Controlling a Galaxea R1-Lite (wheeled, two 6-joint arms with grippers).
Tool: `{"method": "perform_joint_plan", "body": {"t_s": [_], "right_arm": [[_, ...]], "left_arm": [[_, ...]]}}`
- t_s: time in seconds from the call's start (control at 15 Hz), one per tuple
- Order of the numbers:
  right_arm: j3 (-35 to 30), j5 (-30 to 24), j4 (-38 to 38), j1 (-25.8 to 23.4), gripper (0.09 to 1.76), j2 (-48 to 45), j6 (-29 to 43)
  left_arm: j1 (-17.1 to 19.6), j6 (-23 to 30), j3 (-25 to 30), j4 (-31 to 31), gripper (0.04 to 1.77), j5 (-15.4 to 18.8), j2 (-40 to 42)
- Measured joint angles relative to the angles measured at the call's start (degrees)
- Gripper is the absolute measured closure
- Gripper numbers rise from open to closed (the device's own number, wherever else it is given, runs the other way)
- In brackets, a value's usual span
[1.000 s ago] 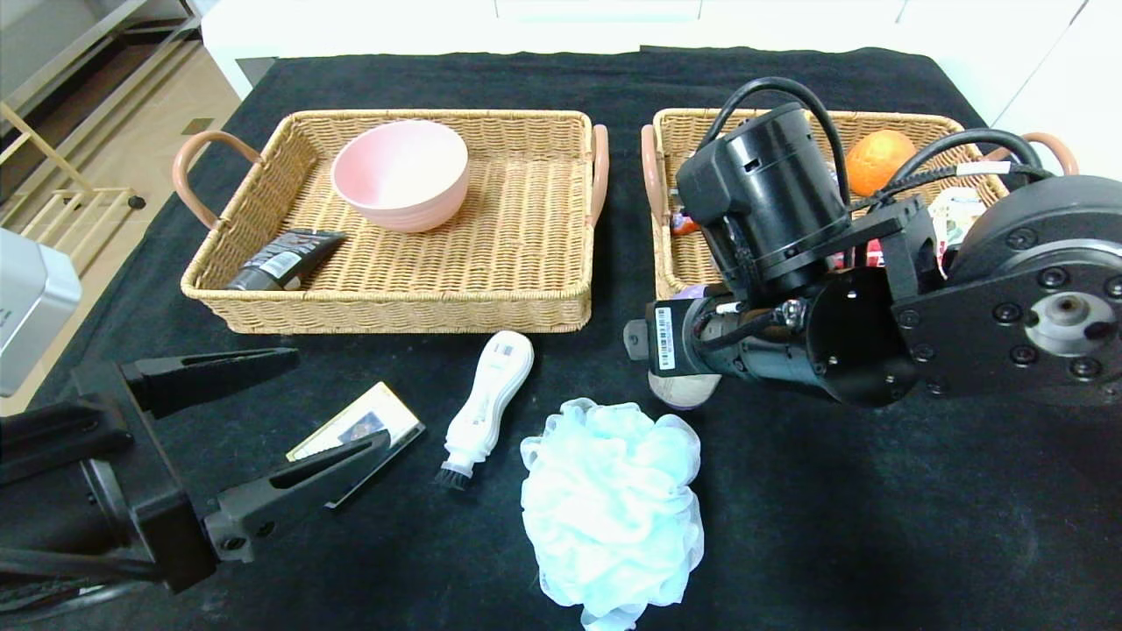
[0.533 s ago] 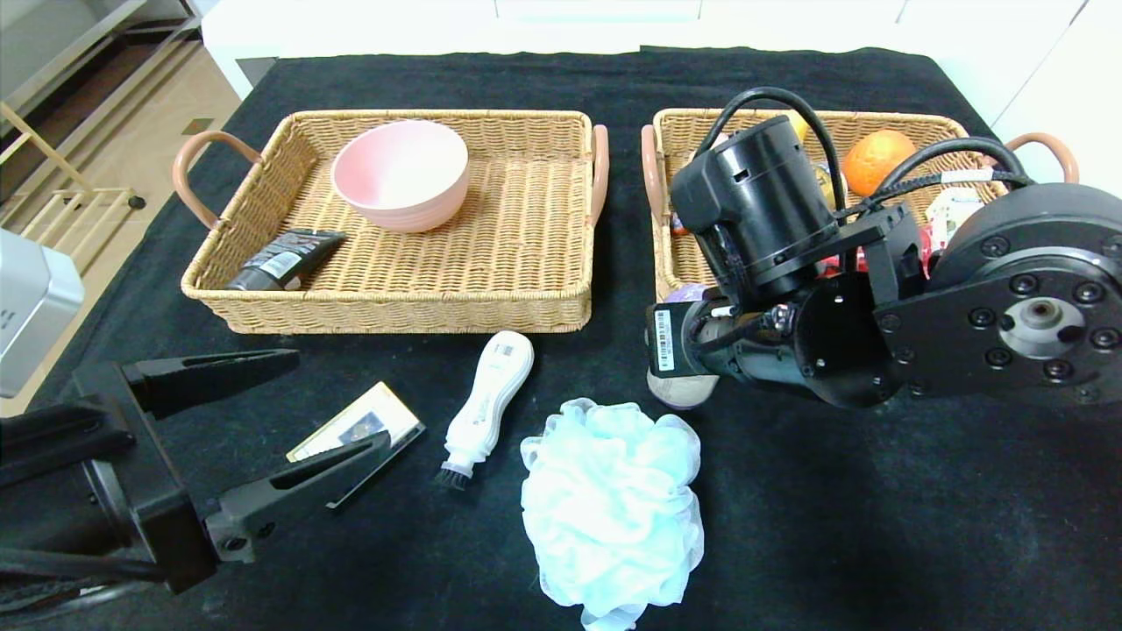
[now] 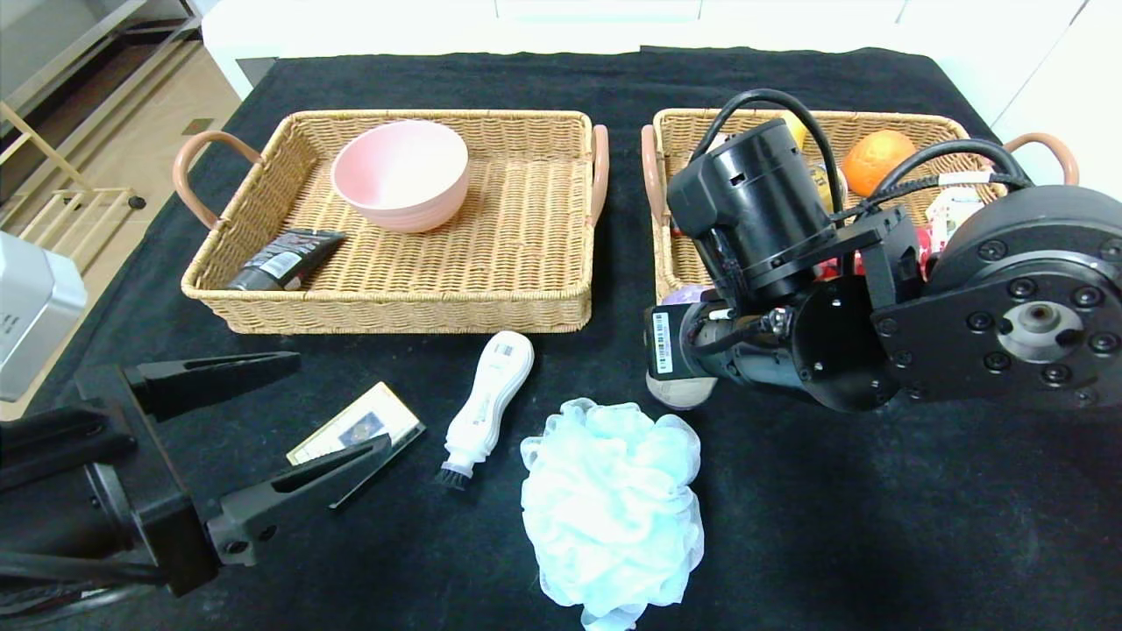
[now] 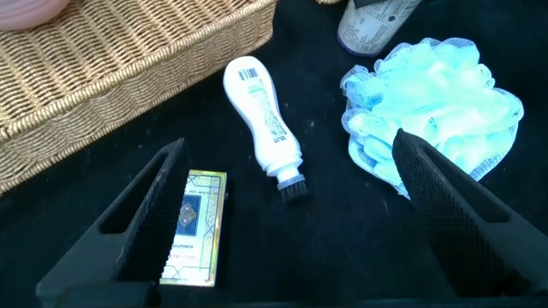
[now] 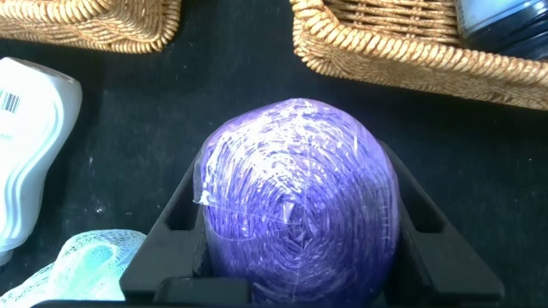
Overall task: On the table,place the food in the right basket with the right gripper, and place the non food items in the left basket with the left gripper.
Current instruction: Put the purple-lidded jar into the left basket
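My right gripper [image 5: 300, 192] is shut on a purple round food item wrapped in plastic film [image 5: 295, 222]. In the head view it holds this item [image 3: 682, 392] low over the table, just in front of the right basket [image 3: 663, 254]. My left gripper [image 3: 340, 399] is open at the near left, its lower finger over a gold-edged card box [image 3: 355, 429]. A white brush [image 3: 486, 403] and a pale blue bath pouf [image 3: 614, 508] lie on the black cloth. In the left wrist view my left gripper [image 4: 289, 141] is spread wide, with the box [image 4: 195, 227], brush [image 4: 261, 120] and pouf [image 4: 432, 103] below.
The left basket [image 3: 394, 302] holds a pink bowl [image 3: 401, 173] and a black tube [image 3: 285, 258]. The right basket holds an orange [image 3: 877, 158] and other packets, partly hidden by my right arm. The table's near right is bare black cloth.
My right arm has shifted slightly, its wrist housing moving a little down and left, and its gripper has closed on the purple item. The left arm has barely moved.
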State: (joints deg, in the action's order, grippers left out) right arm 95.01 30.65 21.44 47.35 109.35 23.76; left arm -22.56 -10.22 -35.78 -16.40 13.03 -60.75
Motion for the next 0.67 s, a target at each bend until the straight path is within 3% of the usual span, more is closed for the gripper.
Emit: {"method": "perform_joint_plan", "body": {"t_s": [0.33, 0.67], "right_arm": [[1.2, 1.1, 1.2, 1.7, 0.84, -3.1, -5.2], [8.7, 1.2, 0.4, 2.5, 0.84, -4.3, -9.2]], "left_arm": [[0.0, -0.8, -0.2, 0.0, 0.09, -0.1, 0.2], [1.3, -1.0, -0.5, -0.1, 0.09, -0.1, 0.3]]}}
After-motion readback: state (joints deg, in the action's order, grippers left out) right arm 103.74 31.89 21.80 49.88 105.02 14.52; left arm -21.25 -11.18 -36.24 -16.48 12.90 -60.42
